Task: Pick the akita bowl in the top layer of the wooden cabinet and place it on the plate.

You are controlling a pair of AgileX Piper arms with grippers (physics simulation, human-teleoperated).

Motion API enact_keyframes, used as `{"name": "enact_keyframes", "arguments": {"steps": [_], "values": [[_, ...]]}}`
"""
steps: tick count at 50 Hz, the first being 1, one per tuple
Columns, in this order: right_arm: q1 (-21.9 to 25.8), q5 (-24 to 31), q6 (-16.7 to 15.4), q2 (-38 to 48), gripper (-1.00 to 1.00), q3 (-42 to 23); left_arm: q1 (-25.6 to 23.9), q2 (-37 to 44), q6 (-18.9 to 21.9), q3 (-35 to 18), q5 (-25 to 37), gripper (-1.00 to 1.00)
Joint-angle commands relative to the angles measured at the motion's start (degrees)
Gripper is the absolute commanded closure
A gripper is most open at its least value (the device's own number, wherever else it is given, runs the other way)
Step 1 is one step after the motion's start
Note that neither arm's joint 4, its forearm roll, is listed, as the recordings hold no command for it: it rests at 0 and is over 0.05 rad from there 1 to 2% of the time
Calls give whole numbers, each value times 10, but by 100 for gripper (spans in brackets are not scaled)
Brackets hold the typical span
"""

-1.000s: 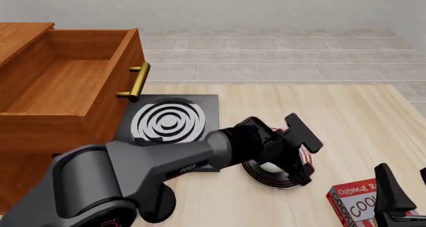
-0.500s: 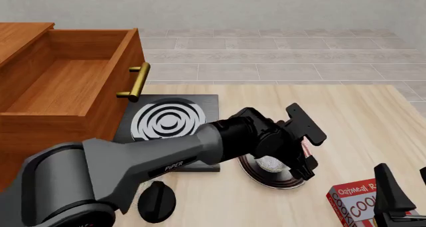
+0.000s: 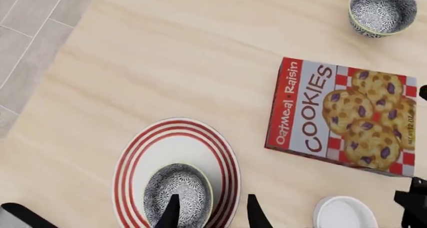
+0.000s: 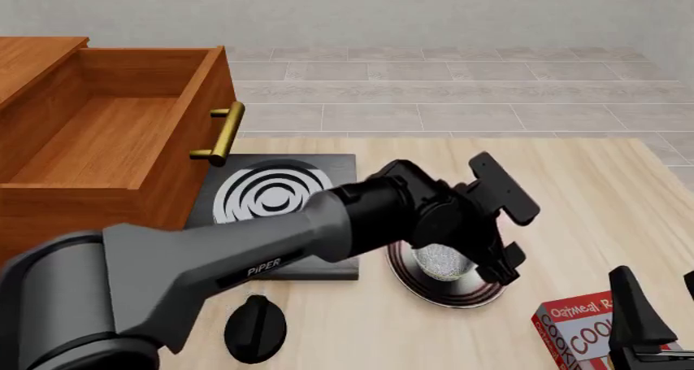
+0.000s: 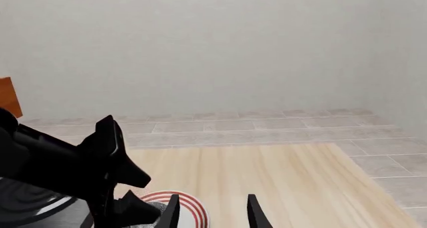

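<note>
Pale grey wall and tiled floor lie behind a light wooden desk (image 4: 586, 191). Wooden cabinet (image 4: 44, 224) stands at the desk's left edge in the front view, its top drawer (image 4: 109, 134) pulled out and bare inside, brass bar handle (image 4: 220, 132) facing right.

Just right of the cabinet: a black square slab with white spiral rings (image 4: 273, 198). A black knob (image 4: 255, 328) sits on the desk nearer the camera.

Red-ringed plate (image 3: 175, 174) lies to the right of the slab. Patterned bowl (image 3: 177, 194) rests upright inside the plate, off-centre toward the rim.

Left arm reaches across from the left, over the slab. Left claw (image 3: 211, 213) sits directly above the bowl, fingers moderately parted; one fingertip (image 3: 171, 213) overlaps the bowl, the other is over the plate's rim. Whether either touches the bowl, I cannot tell.

Cookie box (image 3: 343, 117) lies flat to the plate's right, near the front edge. Left wrist view also shows a second patterned bowl (image 3: 382, 10) beyond the box and a small white round lid-like thing (image 3: 345, 214) close to the plate.

Right claw (image 5: 211, 212) hangs at the desk's right front, fingers parted, nothing between them.
</note>
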Motion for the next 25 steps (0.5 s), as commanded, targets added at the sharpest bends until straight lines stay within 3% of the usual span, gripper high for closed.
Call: {"name": "enact_keyframes", "arguments": {"steps": [1,25], "values": [[1,0,-2,0,-100,0,-1,-16,0,-4,8,-100],[6,-1,-12,0,-100,-4,11,-66,8,16,6,-100]]}}
